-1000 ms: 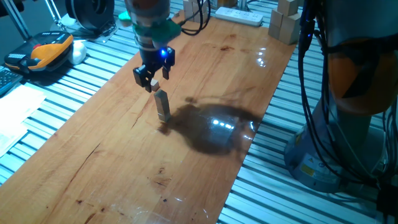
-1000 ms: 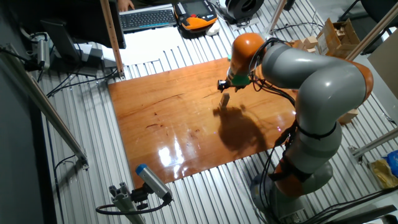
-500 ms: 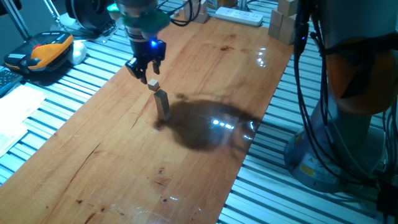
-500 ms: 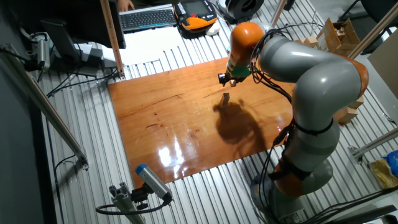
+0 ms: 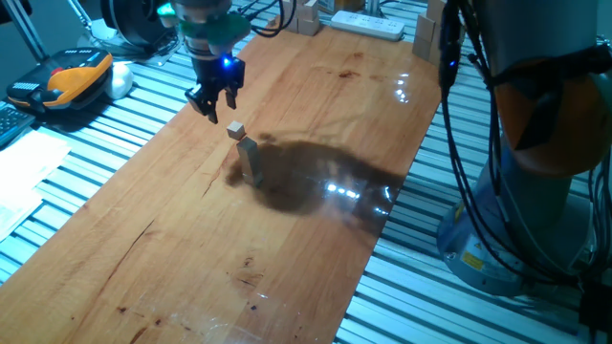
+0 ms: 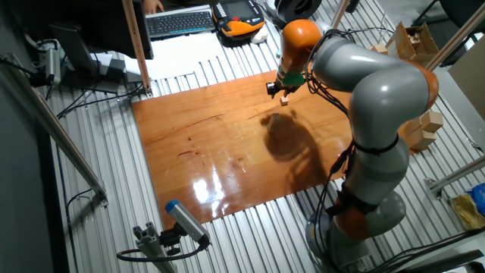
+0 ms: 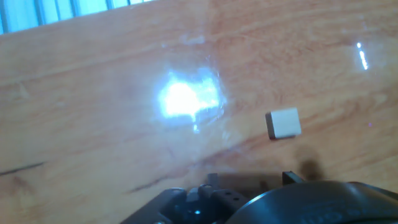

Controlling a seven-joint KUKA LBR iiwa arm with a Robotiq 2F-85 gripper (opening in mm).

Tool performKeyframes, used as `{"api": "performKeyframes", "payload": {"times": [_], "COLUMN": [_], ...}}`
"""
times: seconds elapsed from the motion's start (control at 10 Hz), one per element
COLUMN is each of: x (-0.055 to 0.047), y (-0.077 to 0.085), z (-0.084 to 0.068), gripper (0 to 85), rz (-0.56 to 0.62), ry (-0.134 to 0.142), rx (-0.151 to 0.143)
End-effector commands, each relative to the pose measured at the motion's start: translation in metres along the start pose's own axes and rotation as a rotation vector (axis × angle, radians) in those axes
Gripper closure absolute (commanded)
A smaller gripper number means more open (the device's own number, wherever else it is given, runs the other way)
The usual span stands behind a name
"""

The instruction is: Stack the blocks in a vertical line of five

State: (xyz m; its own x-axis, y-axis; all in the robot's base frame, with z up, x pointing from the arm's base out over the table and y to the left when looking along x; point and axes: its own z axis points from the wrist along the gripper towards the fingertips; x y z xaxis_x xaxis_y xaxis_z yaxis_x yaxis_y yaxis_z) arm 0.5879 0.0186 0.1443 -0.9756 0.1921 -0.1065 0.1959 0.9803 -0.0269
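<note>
A short upright stack of pale blocks stands on the wooden table. One more block shows just at the stack's upper end, shifted a little to the left. I cannot tell whether it rests on the stack or on the table behind it. The other fixed view shows that block just below the hand. In the hand view the block appears alone on the wood. My gripper hovers up and left of it, open, with nothing between its fingers. In the other fixed view the gripper is small.
Large pale wooden blocks and a white power strip lie at the table's far end. An orange and black device sits off the left edge. The arm's base stands to the right. A keyboard lies beyond the table.
The gripper closed partway and drew away from the single block to the left. The block kept its place by the stack's top. The arm's shadow slid left.
</note>
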Motion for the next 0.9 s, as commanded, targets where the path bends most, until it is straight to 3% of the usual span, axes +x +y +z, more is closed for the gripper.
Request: {"api": "performKeyframes", "payload": {"times": [0.0,0.3,0.8], "x": [-0.003,-0.020,-0.028], "y": [-0.001,-0.009,-0.012], "z": [0.004,0.017,0.039], "gripper": [34.0,34.0,34.0], "rz": [-0.001,-0.024,-0.024], "ry": [-0.005,-0.019,-0.003], "rx": [0.002,0.008,-0.012]}}
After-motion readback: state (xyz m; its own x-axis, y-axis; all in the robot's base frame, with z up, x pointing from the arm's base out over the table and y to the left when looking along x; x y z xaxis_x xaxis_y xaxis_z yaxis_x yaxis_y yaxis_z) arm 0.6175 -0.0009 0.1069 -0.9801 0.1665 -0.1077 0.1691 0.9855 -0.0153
